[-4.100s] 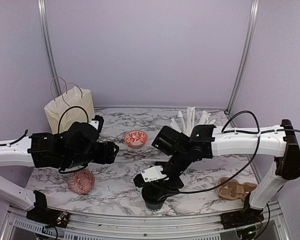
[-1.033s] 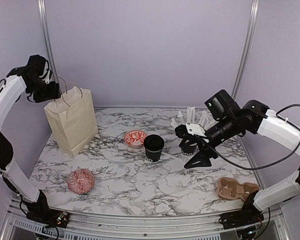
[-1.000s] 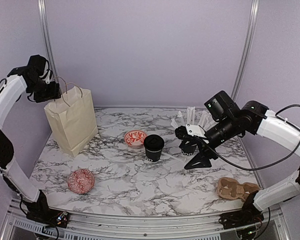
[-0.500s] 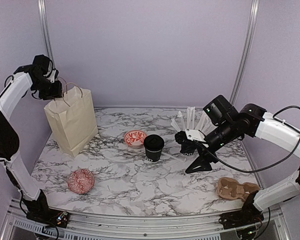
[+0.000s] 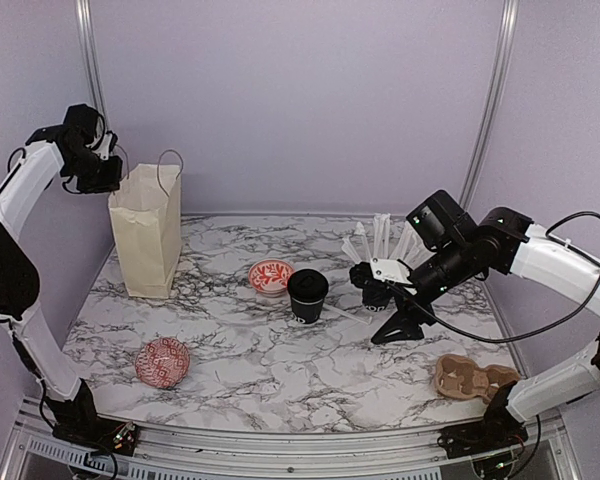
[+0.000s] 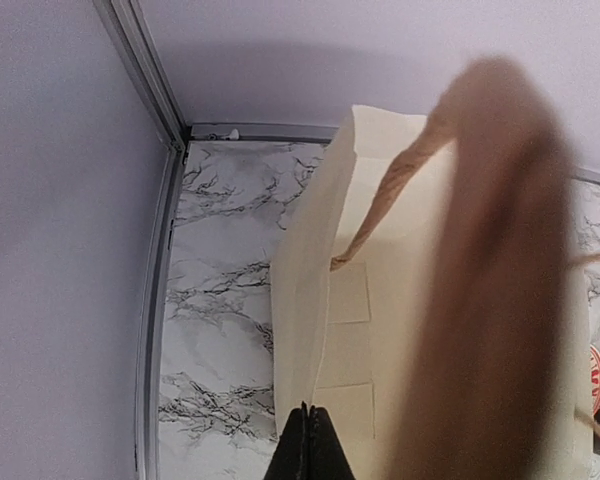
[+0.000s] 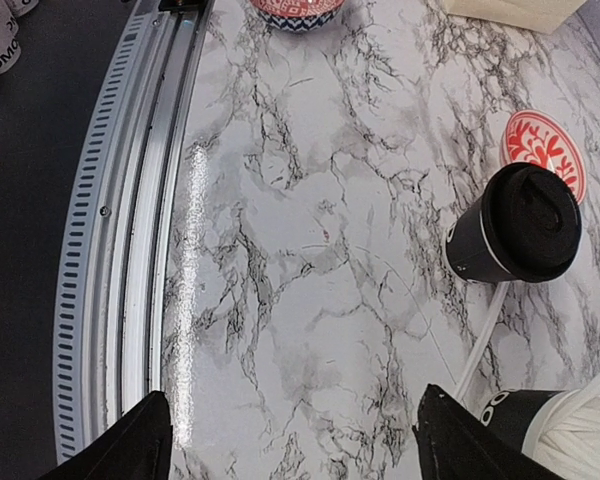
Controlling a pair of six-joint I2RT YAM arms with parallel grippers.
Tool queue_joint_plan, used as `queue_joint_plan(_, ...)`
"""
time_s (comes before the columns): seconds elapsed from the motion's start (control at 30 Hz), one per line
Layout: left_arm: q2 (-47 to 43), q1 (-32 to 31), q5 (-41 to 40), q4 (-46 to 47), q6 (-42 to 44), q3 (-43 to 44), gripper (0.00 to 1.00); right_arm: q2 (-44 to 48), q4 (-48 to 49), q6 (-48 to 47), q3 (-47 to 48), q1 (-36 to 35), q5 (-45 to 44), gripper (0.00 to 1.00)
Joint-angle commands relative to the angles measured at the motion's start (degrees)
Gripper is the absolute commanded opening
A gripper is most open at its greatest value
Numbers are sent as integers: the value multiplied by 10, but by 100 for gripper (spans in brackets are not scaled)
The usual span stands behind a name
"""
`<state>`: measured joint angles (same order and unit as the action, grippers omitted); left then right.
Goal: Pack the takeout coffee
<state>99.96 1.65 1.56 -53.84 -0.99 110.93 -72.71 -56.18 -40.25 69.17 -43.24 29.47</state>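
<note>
The black cup [image 5: 307, 297] stood upright, white ring under its lid [image 7: 532, 220]; left claw [image 6: 305, 445] pinched the bag [image 5: 145, 240] rim, right claw [image 7: 295, 437] gaped.

The claw [image 6: 306, 445] shows at the bottom edge, fingertips pressed together at the left rim of an upright cream paper bag [image 6: 352, 330]. A blurred tan handle [image 6: 490, 260] crosses the foreground. The marbled tabletop [image 6: 220, 290] lies beneath.
</note>
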Motion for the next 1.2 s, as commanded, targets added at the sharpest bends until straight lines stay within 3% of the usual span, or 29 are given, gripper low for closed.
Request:
queue_joint_plan(0.0,-47,-28,20,-2,3,38,0,9,-13,10,24,18,3,81)
queue_joint_plan(0.23,-158,-166,40,15,5,77,0,21,-85,-43,47,128,27,80)
queue_joint_plan(0.57,-310,-295,262,31,-18,-62,0,79,-117,-172,-132,263,-108,72)
queue_joint_plan(0.73,-345,-361,387,40,7,-141,0,118,-122,-184,-192,279,-180,66)
queue_joint_plan(0.93,-321,-443,417,64,24,-195,0,128,-96,-191,-259,280,-258,65)
queue_joint_plan(1.0,-302,-465,415,64,37,-207,0,125,-74,-193,-283,279,-269,56)
queue_joint_plan(1.1,-270,-486,415,65,50,-213,0,111,-56,-200,-302,280,-266,33)
queue_joint_plan(1.17,-255,-495,417,68,54,-218,0,98,-52,-210,-308,279,-250,29)
